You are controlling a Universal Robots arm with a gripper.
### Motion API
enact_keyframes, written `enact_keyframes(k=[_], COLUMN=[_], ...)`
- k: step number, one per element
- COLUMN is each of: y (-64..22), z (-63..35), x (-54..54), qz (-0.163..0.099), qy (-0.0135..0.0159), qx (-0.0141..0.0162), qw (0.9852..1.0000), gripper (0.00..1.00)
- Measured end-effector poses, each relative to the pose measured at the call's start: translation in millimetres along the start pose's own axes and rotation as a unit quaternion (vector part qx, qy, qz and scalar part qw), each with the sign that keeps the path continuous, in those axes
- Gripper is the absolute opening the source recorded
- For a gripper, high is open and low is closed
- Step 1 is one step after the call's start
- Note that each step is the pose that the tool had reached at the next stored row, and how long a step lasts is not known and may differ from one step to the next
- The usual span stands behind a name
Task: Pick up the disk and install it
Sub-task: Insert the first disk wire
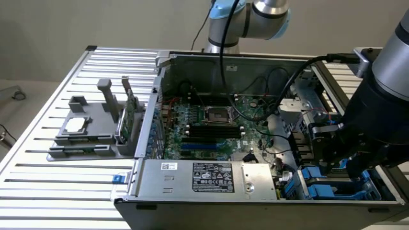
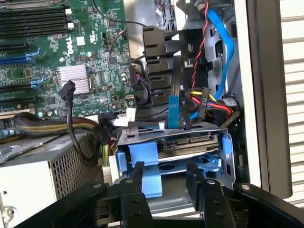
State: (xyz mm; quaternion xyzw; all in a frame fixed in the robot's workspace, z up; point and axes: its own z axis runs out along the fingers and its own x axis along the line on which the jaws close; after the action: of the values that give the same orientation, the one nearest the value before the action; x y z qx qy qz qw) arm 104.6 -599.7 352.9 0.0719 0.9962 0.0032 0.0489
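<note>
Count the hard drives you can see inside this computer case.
1. The disk sits in its blue carrier in the drive cage, just ahead of the end effector. Others may be hidden lower in the cage.

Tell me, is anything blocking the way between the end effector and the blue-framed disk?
Nothing visible does. In the wrist view the open end effector hangs close by the disk, with no object between them. The cables lie beyond the disk, not in the gap.

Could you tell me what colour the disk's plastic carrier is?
The carrier is blue, best seen in the wrist view.
</note>
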Motion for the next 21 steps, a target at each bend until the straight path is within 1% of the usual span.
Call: enact_keyframes(k=[7,15,21], y=[8.6,17.5,21.5], z=[0.5,0.9,1.6], x=[-4.2,-16.0,-23.6], qz=[0.000,0.000,0.001], qy=[0.0005,0.0023,0.0033], qx=[0.0001,0.0004,0.0006], qw=[1.0000,1.0000,1.0000], gripper=[0.48,0.48,0.48])
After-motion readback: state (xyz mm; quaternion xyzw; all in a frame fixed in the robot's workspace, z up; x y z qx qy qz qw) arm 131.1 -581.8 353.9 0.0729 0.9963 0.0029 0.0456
